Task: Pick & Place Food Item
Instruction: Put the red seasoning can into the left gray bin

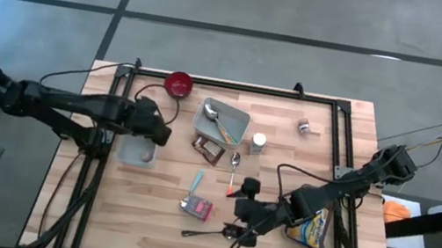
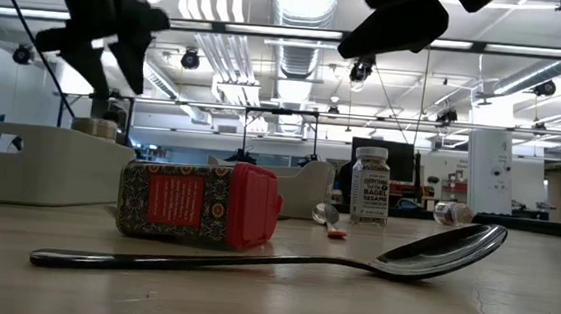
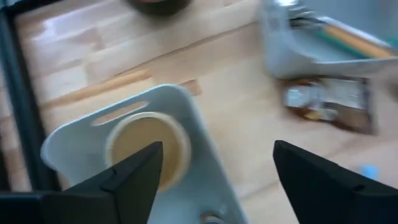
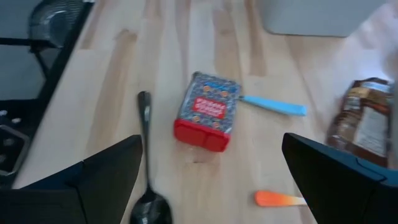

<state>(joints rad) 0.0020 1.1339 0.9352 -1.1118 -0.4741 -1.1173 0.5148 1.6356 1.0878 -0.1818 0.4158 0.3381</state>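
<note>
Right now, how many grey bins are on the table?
2. The small bin sits toward the table's left side, below the left arm. The larger bin, with a spoon in it, sits near the middle. None looks hidden.

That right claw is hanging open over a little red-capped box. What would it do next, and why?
Probably drop straight down around the red-capped box. The right gripper hangs open above it with nothing held, and the box lies alone on the table, with the black spoon and blue-handled utensil beside it.
</note>
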